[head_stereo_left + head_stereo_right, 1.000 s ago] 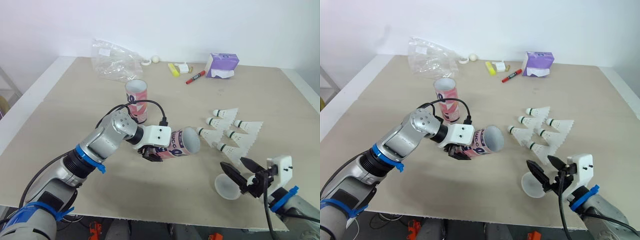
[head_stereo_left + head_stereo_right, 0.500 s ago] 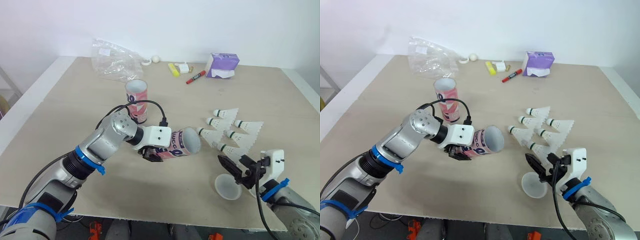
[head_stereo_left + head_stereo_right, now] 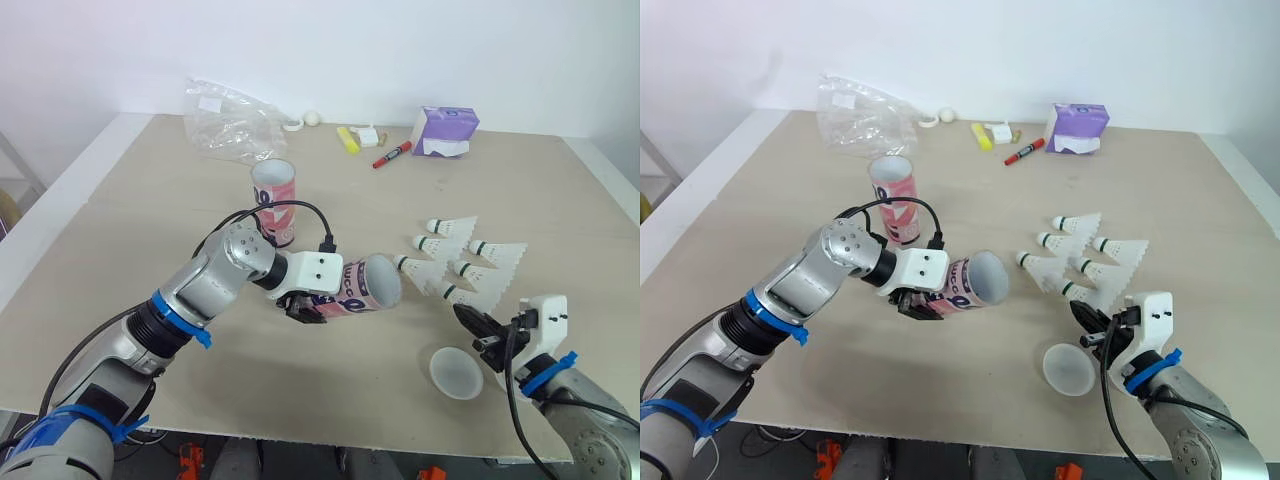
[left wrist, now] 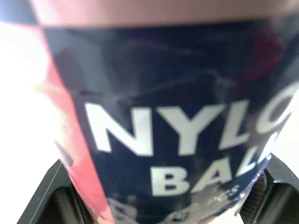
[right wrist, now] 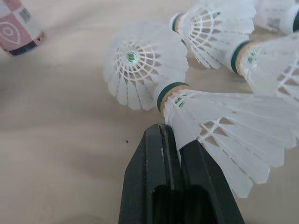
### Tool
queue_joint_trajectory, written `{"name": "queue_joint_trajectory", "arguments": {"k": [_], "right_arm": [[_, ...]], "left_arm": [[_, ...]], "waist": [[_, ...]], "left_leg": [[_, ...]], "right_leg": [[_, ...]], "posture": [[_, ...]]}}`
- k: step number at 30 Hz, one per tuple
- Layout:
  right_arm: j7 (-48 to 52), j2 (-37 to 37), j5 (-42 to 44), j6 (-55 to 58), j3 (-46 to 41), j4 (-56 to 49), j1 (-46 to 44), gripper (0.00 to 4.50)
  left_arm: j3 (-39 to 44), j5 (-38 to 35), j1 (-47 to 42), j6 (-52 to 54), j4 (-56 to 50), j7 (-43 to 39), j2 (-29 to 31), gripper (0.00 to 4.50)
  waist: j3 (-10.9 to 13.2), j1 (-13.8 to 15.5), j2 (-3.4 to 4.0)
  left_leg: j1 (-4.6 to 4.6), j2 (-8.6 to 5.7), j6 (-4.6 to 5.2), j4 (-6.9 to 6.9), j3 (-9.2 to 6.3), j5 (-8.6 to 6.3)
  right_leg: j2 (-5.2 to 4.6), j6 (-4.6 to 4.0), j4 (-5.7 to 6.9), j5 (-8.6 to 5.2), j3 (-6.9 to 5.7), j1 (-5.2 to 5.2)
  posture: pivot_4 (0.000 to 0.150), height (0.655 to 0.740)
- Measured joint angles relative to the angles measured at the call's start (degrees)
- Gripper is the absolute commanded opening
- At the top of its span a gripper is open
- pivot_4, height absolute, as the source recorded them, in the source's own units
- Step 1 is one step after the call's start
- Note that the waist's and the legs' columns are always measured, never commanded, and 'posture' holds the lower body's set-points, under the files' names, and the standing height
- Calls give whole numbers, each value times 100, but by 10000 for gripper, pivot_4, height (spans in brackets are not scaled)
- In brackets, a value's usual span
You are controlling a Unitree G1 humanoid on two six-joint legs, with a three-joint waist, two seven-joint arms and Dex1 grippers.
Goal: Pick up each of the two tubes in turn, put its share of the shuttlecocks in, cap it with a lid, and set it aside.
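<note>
Off the tan table point(image 3: 130, 210), the pink-and-navy cardboard tube point(image 3: 360, 288) is held sideways, clamped in the left gripper point(image 3: 303, 307), with its open mouth facing the white plastic shuttlecocks point(image 3: 452, 247). Right of that tube, the right gripper point(image 5: 172, 137) is pressed onto the nearest shuttlecock point(image 5: 219, 121) — pinching its skirt. Behind the tube stands a second pink tube point(image 3: 273, 198), upright; to its right, nearer the camera, lies a translucent round lid point(image 3: 455, 372).

On the dark blue band of the pink and dark blue cardboard tube point(image 4: 177, 116), turned on its side mid-table, we read white capitals "NYLO" and below them "BAL", both cut off. A pink checked tube point(image 5: 18, 28) carries a map-pin sign and a barcode. Print on the far-left clear plastic bag point(image 3: 235, 125) and the far-right purple box point(image 3: 445, 128) is too small for us to read.
</note>
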Motion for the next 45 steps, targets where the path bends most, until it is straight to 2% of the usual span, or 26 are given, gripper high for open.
{"name": "queue_joint_trajectory", "arguments": {"k": [6, 8, 10, 12, 13, 14, 19, 26, 29, 33, 35, 36, 39, 43, 45], "right_arm": [[466, -803, 24, 39, -424, -728, 357, 384], [1196, -1631, 7, 8, -825, -1181, 614, 384], [1554, -1939, -43, -151, -927, -1347, 582, 384], [2030, -2520, -226, -454, -903, -1459, 213, 384], [2330, -2988, -366, -761, -845, -1565, -311, 384], [2432, -3141, -415, -905, -743, -1623, -575, 384], [2690, -3402, -738, -1209, 151, -1673, -1355, 384], [2952, -3438, -1393, -1653, 830, -1379, -1719, 384], [3042, -3413, -1577, -1793, 1107, -1247, -1857, 9219], [3053, -3285, -1500, -1762, 1267, -1245, -2191, 26857], [2990, -3130, -1317, -1628, 1228, -1250, -2263, 36793], [2913, -3036, -1170, -1494, 1191, -1250, -2257, 43731], [2653, -2725, -757, -1126, 823, -1249, -2164, 44512], [2144, -2185, -330, -571, 192, -1062, -1529, 44512], [1531, -1560, -206, -146, -26, -813, -1025, 44512]], "left_arm": [[-1, -3, -97, -189, 257, -28, -78, 33713], [7, 2, -127, -284, 376, -28, -103, 33713], [10, 6, -136, -296, 405, -25, -110, 33713], [12, 8, -160, -307, 467, -41, -115, 33713], [13, 9, -194, -244, 524, -63, -150, 33713], [17, 0, -199, -196, 534, -66, -164, 33713], [21, -19, -234, -22, 468, -129, -205, 33713], [12, -8, -235, 14, 424, -119, -206, 33713], [9, -6, -230, 73, 392, -97, -204, 33713], [6, -7, -225, 116, 363, -82, -201, 33713], [5, -8, -225, 121, 360, -79, -201, 33713], [5, -8, -225, 121, 357, -77, -201, 33713], [-1, -7, -224, 121, 354, -70, -197, 33713], [-3, -10, -215, 118, 344, -62, -189, 33713], [-7, -5, -214, 121, 347, -59, -174, 33713]], "waist": [[0, 3, 3], [-2, -2, 11], [-1, -7, 8], [0, -18, 9], [1, -42, 8], [4, -40, -4], [10, -32, -21], [10, -13, -22], [10, -14, -22], [10, -12, -21], [11, -10, -23], [11, -10, -23], [11, -8, -24], [12, 4, -26], [10, 3, -19]], "left_leg": [[-1, -10, 5, 1, -1, 3], [1, -18, 7, 2, -1, 5], [3, -18, 9, 5, -2, 6], [2, -20, 10, 14, -1, 7], [2, -21, 12, 17, -2, 10], [4, -21, 12, 17, -6, 11], [-8, -30, 5, 8, -9, 6], [-9, -30, 6, 5, -10, 6], [-8, -30, 6, 6, -10, 6], [-9, -30, 6, 5, -10, 6], [-9, -30, 6, 5, -11, 6], [-9, -30, 6, 5, -11, 6], [-9, -30, 8, 4, -16, 7], [-7, -31, 8, 5, -28, 7], [-2, -31, 8, 4, -34, 8]], "right_leg": [[-2, 3, 0, -1, 12, 3], [-4, 6, 0, -3, 21, 7], [-4, 6, 0, -3, 19, 9], [-4, 8, -1, -1, 21, 11], [-6, 8, -2, -1, 20, 11], [-6, 8, -2, -1, 15, 13], [-18, 17, -11, -8, 12, 16], [-18, 19, -10, -11, 11, 14], [-18, 18, -10, -11, 11, 15], [-17, 18, -10, -10, 10, 15], [-17, 18, -10, -11, 10, 16], [-18, 18, -10, -10, 11, 17], [-17, 18, -9, -10, 7, 20], [-16, 18, -10, -13, 1, 28], [-13, 16, -9, -13, -2, 33]], "posture": [[1500, 7400], [1500, 7400], [1500, 7400], [1500, 7400], [1500, 7400], [1500, 7400], [1500, 7400], [1500, 7400], [1500, 7400], [1500, 7400], [1500, 7400], [1500, 7400], [1500, 7400], [1500, 7400], [1500, 7400]]}}
